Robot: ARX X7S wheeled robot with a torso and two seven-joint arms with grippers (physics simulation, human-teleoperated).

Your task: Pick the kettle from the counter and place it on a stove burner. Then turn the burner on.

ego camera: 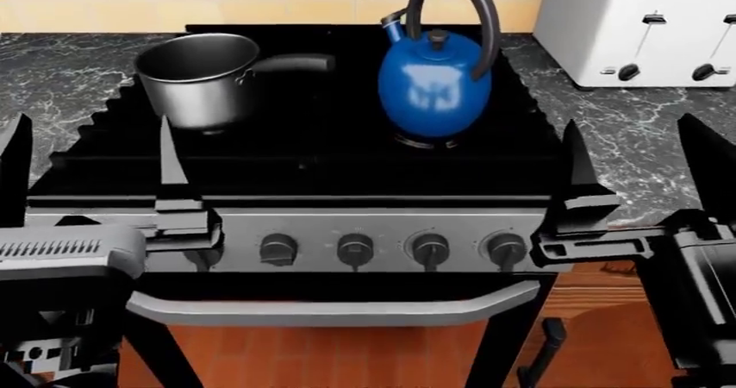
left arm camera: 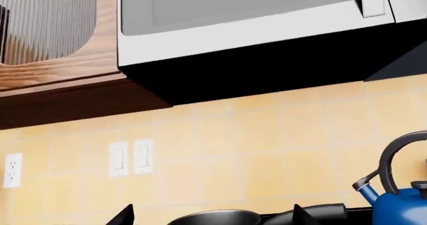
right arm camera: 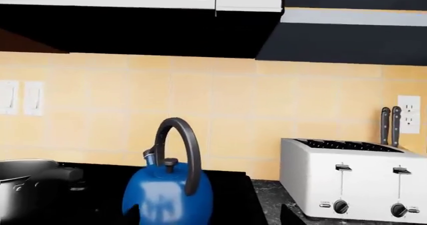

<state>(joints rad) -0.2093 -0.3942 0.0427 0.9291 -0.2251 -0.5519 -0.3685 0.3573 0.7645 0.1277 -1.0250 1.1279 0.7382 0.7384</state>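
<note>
The blue kettle stands upright on the black stove top, over the front right burner, which it mostly hides. It also shows in the left wrist view and the right wrist view. My left gripper is open and empty at the stove's front left corner, above the knob panel. My right gripper is open and empty at the stove's front right corner. Both are well in front of the kettle. In the wrist views only the fingertips show.
A steel saucepan sits on the front left burner, its handle pointing toward the kettle. Several knobs line the stove front above the oven handle. A white toaster stands on the dark veined counter to the right.
</note>
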